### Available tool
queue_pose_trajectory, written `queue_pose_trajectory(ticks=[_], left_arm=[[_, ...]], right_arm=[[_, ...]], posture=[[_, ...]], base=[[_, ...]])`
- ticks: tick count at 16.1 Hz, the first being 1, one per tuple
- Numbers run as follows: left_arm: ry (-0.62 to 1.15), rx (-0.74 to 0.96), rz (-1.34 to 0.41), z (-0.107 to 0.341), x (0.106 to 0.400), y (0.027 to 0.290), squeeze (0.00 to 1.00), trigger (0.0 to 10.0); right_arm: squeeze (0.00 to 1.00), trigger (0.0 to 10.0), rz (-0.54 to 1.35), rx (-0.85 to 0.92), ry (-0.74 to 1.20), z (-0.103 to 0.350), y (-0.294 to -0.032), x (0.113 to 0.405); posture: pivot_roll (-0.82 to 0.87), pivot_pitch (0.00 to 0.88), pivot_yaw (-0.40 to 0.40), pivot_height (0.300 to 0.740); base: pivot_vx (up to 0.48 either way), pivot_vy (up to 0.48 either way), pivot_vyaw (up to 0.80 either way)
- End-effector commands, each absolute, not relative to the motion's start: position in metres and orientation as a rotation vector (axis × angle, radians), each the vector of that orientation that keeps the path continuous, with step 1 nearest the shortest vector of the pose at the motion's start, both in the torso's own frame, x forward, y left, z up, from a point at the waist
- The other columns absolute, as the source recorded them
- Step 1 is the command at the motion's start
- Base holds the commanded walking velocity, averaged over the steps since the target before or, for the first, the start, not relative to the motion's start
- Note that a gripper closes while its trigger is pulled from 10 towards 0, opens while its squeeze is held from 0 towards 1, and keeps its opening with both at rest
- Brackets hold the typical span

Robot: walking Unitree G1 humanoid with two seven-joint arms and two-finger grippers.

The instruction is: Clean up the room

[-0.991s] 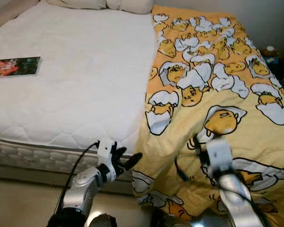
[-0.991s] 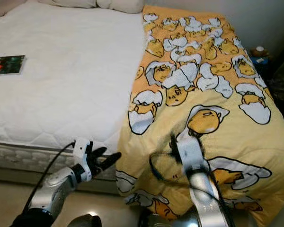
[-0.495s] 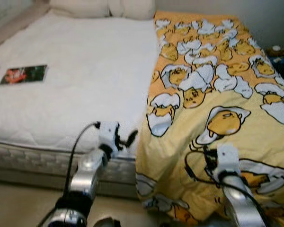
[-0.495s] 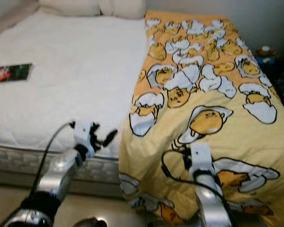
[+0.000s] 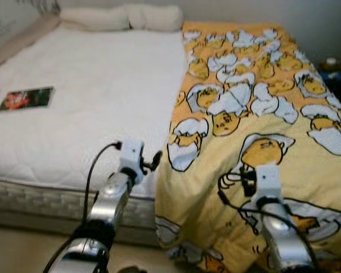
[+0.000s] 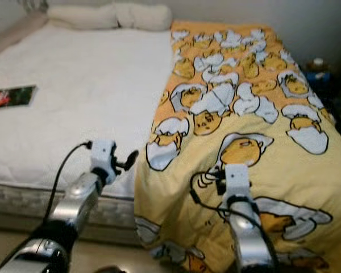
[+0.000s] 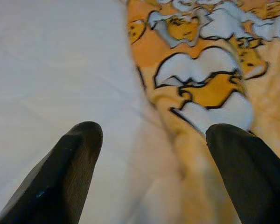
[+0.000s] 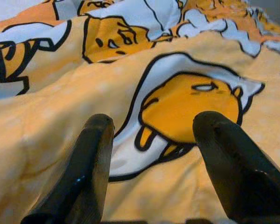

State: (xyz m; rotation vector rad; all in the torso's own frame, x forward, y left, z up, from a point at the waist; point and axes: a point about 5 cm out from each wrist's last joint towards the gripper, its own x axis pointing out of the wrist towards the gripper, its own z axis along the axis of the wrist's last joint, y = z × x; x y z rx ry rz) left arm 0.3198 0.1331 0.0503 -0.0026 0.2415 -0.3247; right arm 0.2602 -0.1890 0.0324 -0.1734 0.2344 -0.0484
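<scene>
left gripper [image 7: 149,154] spread wide at the yellow blanket's [image 5: 261,114] edge on the mattress [image 5: 91,114]; right gripper [image 8: 151,149] parted over it.

Yellow blanket [image 5: 261,108] with white-and-orange egg cartoons, plain white mattress [image 5: 85,108]; black-fingered silver arms

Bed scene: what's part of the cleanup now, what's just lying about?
In play:
yellow cartoon blanket
left pincer, open at the blanket's edge
right pincer, open over the blanket

Lying about:
book on the mattress
pillows
</scene>
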Motion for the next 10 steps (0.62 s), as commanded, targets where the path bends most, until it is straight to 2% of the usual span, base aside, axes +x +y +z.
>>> queue_pose_trajectory(ticks=[1, 4, 6, 8, 10], left_arm=[[0.299, -0.042, -0.302, 0.044, 0.32, 0.142, 0.0, 10.0], [0.444, -0.098, -0.369, 0.026, 0.31, 0.153, 0.0, 10.0], [0.522, -0.121, -0.421, 0.011, 0.297, 0.151, 0.0, 10.0], [0.557, -0.252, -0.524, 0.006, 0.284, 0.14, 0.0, 10.0], [0.544, -0.304, -0.611, 0.009, 0.277, 0.137, 0.0, 10.0]], right_arm=[[0.0, 10.0, -0.019, -0.163, 0.192, 0.04, -0.181, 0.265], [0.0, 10.0, -0.003, -0.163, 0.183, 0.04, -0.181, 0.255], [0.0, 10.0, 0.003, -0.153, 0.188, 0.039, -0.182, 0.246], [0.0, 10.0, -0.007, -0.179, 0.184, 0.041, -0.186, 0.234], [0.0, 10.0, -0.023, -0.215, 0.194, 0.04, -0.193, 0.224]], posture=[[-0.09, 0.03, 0.018, 0.74], [-0.11, 0.064, 0.013, 0.74], [-0.13, 0.094, 0.009, 0.74], [-0.15, 0.114, 0.01, 0.74], [-0.15, 0.117, 0.008, 0.74]], base=[[0.0, 0.0, 0.0], [0.0, 0.0, 0.0], [0.0, 0.0, 0.0], [0.0, 0.0, 0.0], [0.0, 0.0, 0.0]])
